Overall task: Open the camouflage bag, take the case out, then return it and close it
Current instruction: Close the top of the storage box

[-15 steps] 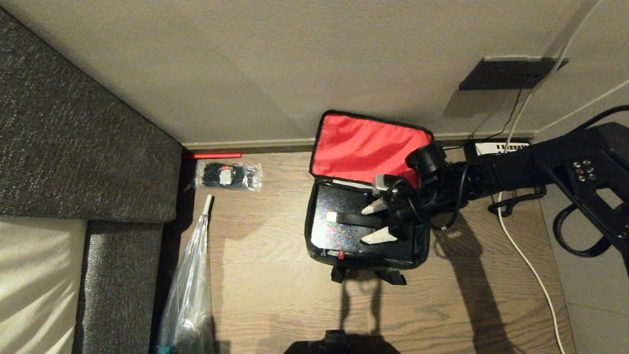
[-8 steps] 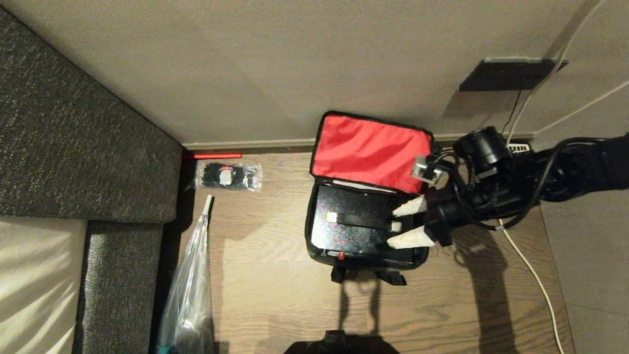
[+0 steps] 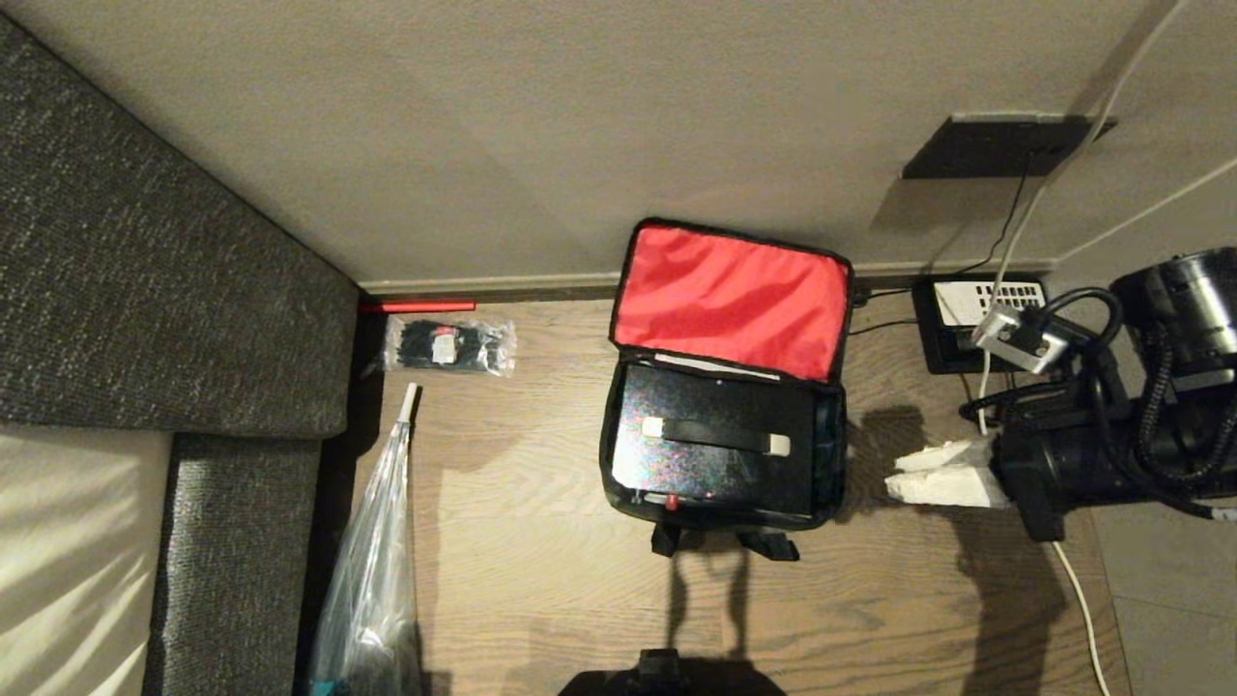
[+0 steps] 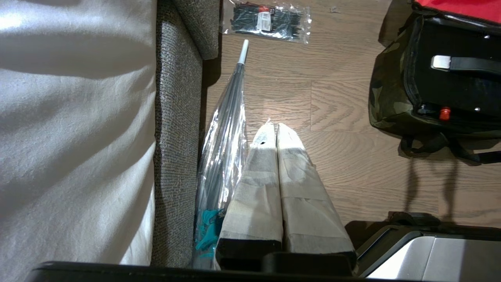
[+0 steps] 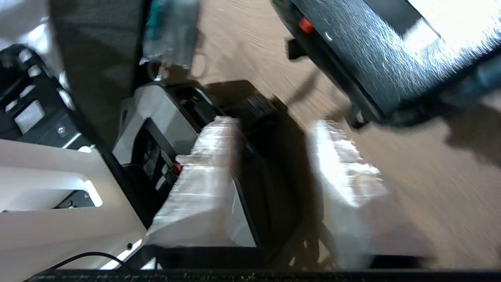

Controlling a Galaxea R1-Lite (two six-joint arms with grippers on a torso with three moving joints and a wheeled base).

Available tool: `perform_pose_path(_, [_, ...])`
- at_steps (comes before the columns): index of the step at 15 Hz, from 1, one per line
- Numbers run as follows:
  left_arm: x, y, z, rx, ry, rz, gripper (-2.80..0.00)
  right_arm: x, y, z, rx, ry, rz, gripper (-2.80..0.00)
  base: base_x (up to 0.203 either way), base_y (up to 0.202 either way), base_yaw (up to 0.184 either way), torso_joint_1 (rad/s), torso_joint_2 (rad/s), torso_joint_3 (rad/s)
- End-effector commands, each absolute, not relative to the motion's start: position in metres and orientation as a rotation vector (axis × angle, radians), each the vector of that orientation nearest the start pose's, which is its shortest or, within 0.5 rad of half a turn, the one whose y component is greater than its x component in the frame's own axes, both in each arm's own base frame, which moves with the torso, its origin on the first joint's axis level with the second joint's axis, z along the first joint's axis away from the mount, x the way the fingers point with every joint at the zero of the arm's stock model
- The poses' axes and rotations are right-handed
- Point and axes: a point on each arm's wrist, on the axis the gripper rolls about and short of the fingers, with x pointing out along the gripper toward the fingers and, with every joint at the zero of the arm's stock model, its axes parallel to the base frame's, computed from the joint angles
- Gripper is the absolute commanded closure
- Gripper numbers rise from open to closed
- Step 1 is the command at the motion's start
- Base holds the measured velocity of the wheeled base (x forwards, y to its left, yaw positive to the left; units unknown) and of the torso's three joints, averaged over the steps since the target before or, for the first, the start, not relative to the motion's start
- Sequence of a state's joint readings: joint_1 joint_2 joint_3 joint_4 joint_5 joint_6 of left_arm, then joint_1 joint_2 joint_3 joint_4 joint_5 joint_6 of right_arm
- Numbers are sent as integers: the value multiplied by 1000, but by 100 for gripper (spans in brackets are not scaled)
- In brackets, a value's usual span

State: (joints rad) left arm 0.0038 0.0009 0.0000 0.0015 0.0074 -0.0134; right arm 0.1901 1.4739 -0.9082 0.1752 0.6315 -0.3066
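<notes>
Pulled back from over the case [image 3: 715, 440] to frame right: right end effector [image 3: 939, 474], narrow and empty. Case resting inside the open camouflage bag [image 3: 831, 435] at frame centre, lid propped against wall for access.

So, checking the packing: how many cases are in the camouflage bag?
1: the case lies flat inside the open camouflage bag, below its raised red flap; anything underneath is hidden.

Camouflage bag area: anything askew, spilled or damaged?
Nothing stands out. The camouflage bag sits upright, its red-lined flap open against the wall, and the case lies flat and square inside it. No spill or damage is visible.
</notes>
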Motion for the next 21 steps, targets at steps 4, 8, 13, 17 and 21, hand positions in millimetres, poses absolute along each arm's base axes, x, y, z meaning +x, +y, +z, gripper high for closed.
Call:
perform_pose_path(4, [-23, 0, 74, -14, 3, 12, 0, 225, 34, 198, -22, 585, 596, 0, 0, 0, 0, 0, 0, 0])
perform_pose_path(8, [-23, 0, 74, -14, 3, 12, 0, 261, 33, 182, -21, 520, 532, 0, 0, 0, 0, 0, 0, 0])
perform_pose_path(13, [-23, 0, 74, -14, 3, 12, 0, 314, 34, 178, 216, 477, 450, 0, 0, 0, 0, 0, 0, 0])
perform_pose_path(17, [-23, 0, 74, -14, 3, 14, 0, 349, 34, 151, 210, 454, 397, 0, 0, 0, 0, 0, 0, 0])
perform_pose_path(21, [-23, 0, 74, -14, 3, 12, 0, 390, 28, 159, 344, 360, 351, 0, 0, 0, 0, 0, 0, 0])
